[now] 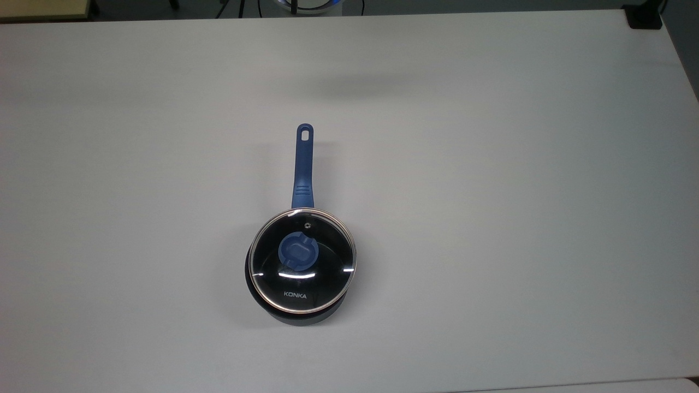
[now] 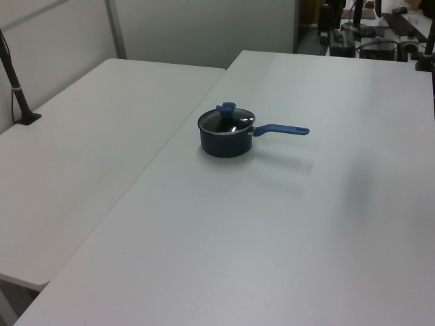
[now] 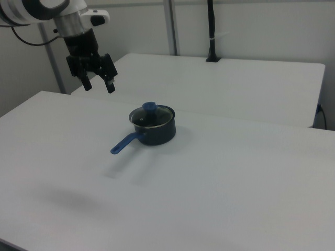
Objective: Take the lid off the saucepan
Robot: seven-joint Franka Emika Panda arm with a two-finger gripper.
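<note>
Your fingers (image 3: 98, 83) hang spread and empty, high to the right view's left of the saucepan (image 3: 154, 130), so the reach has not begun. Next, bring them over the blue plastic knob (image 1: 298, 251) and close on it. The lid (image 1: 302, 262), smooth glass with a thin metal rim, sits on the black pan, mid-desk (image 1: 491, 191).

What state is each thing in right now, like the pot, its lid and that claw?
lid: on the saucepan, closed, untouched
saucepan: upright on the table, covered, handle free
claw: open, empty, raised in the air, apart from the saucepan, on the right view's left
table: bears the saucepan
</note>
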